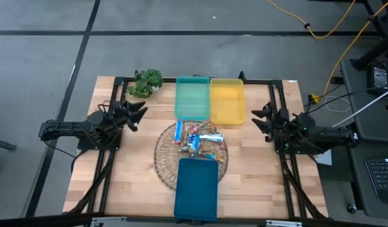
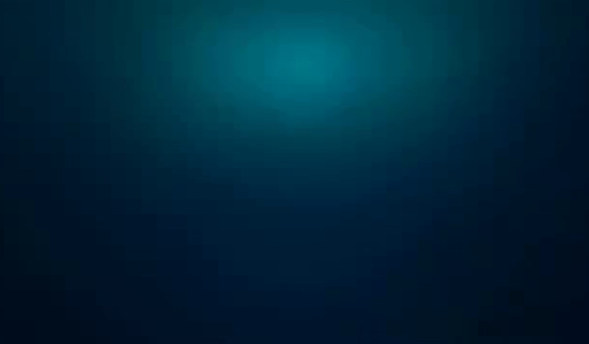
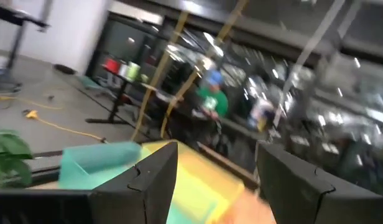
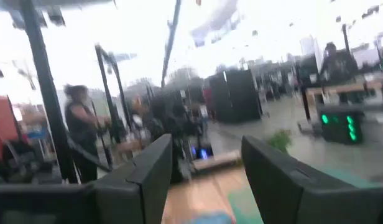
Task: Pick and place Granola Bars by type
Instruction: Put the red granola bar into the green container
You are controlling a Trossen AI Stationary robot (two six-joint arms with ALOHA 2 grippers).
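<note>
Several granola bars (image 1: 197,136) in blue, silvery and red-orange wrappers lie piled in a round wicker basket (image 1: 165,157) at the table's middle. My left gripper (image 1: 140,114) is open and empty above the table's left side, its fingers pointing toward the basket; its gap shows in the left wrist view (image 3: 216,186). My right gripper (image 1: 259,118) is open and empty above the table's right side, also pointing inward, with its gap in the right wrist view (image 4: 207,180). The low view shows only a dark blue surface.
A green tray (image 1: 192,96) and a yellow tray (image 1: 227,99) stand side by side at the far edge. A dark blue tray (image 1: 196,189) lies at the near edge, over the basket's near rim. A small potted plant (image 1: 147,82) stands at the far left. People show in the room beyond.
</note>
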